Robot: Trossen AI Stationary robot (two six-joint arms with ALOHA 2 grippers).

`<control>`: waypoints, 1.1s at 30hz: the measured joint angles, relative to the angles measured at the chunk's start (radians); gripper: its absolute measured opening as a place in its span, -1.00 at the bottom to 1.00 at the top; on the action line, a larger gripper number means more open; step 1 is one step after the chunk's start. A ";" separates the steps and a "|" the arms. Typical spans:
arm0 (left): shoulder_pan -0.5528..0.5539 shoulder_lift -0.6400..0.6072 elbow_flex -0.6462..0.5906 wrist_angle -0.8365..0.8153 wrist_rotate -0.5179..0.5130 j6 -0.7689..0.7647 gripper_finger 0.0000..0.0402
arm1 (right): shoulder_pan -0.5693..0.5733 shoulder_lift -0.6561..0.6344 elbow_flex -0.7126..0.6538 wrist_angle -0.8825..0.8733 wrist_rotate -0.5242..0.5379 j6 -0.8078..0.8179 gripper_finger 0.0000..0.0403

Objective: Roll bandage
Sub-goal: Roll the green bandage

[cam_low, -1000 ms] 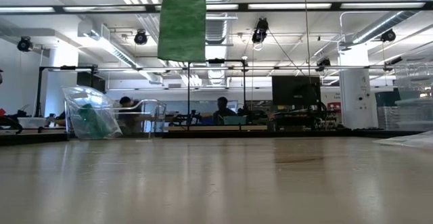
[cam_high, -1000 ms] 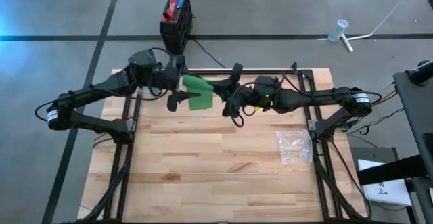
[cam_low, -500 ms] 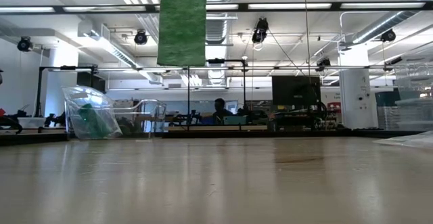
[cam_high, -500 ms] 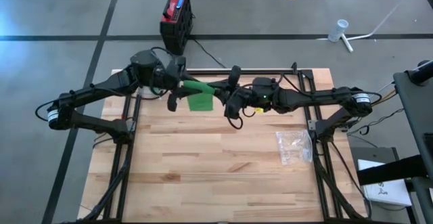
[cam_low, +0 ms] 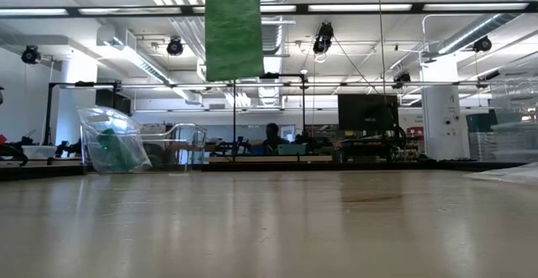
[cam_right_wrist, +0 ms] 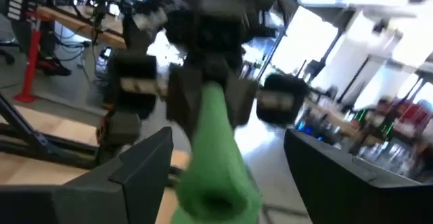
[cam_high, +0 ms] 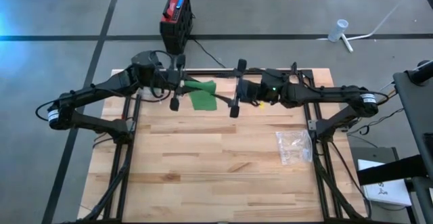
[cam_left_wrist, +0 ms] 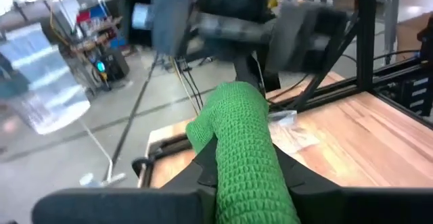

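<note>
The green knit bandage (cam_high: 201,94) is up in the air over the table's far part, between my two grippers. Its rolled part (cam_left_wrist: 240,136) lies level, and a loose tail (cam_low: 233,26) hangs straight down, clear of the table. My left gripper (cam_high: 178,87) comes in from the left and is shut on the roll. My right gripper (cam_high: 237,87) faces it from the right and is open. Its two fingers (cam_right_wrist: 145,163) stand wide on either side of the roll's free end (cam_right_wrist: 215,183) without touching it. My left gripper pinches the rolled part of the bandage (cam_left_wrist: 247,180) between its two fingers. The fingers come in level from the table's left and lie along the roll, which sticks out past them toward my right gripper. The roll is lifted clear, with its tail hanging slack below.
A clear plastic bag (cam_high: 294,147) lies on the table's right part. Black frame rails (cam_high: 270,71) run along the far edge and down both sides. A red and black box (cam_high: 177,11) stands on the floor beyond the far edge. The near half of the wooden table (cam_high: 216,183) is bare.
My right gripper has opened and let go of the bandage, rolled about its own axis and drawn back a little toward the table's right edge. My left gripper has shut on the roll and stayed where it was. The bandage has stayed up in the air, its tail hanging.
</note>
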 joint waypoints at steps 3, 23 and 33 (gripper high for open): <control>0.000 -0.001 0.000 0.026 0.001 0.016 -0.82 | -0.020 0.006 -0.002 -0.019 -0.030 0.063 0.33; -0.010 0.034 -0.002 0.039 0.005 0.063 -0.73 | -0.065 0.016 -0.002 -0.078 -0.142 0.032 -0.65; -0.006 0.016 -0.002 -0.036 0.000 -0.082 -0.10 | -0.061 -0.007 -0.003 -0.079 -0.107 -0.308 -0.90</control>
